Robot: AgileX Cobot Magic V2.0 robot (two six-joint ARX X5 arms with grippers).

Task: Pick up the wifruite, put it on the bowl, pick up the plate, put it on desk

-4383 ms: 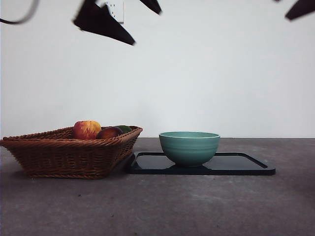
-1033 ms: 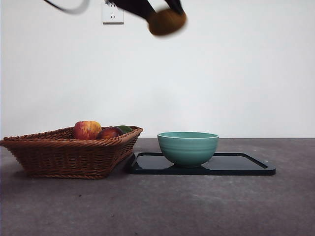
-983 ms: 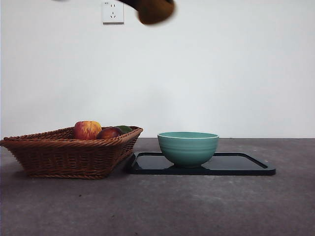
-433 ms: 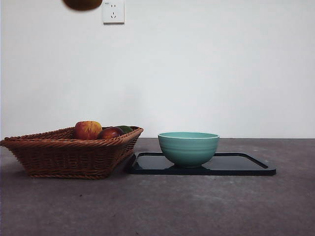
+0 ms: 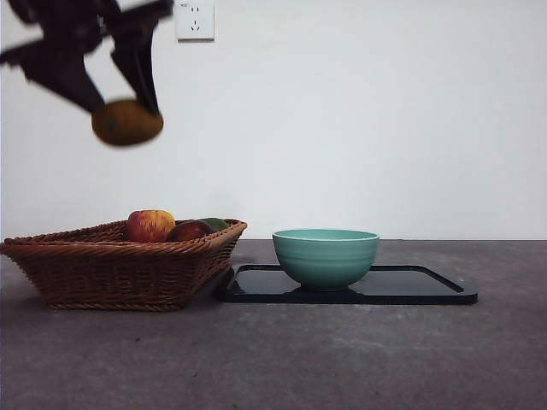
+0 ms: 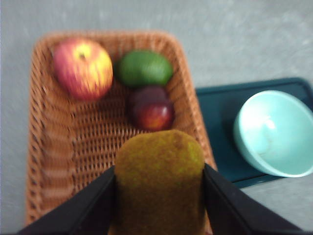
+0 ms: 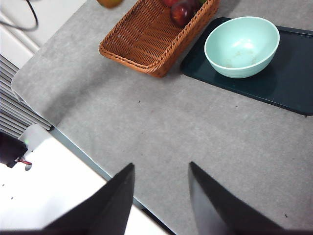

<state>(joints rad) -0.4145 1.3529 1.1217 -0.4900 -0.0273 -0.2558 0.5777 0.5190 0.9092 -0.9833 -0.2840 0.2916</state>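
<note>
The brown wifruite hangs in the air above the wicker basket, with my left gripper shut on it. In the left wrist view the wifruite fills the gap between the two black jaws of the left gripper. The mint-green bowl stands upright and apart to the right, on the black plate, which lies flat on the desk. My right gripper is open and holds nothing, high over the desk's near edge; the bowl and plate lie far beyond it.
The basket holds a red-yellow apple, a green fruit and a dark red fruit. It sits close against the plate's left end. A wall socket is on the white wall behind.
The left gripper carried the wifruite leftward from above the bowl, rose out of the top of the front view, then came down over the basket. Bowl and plate stayed put.
</note>
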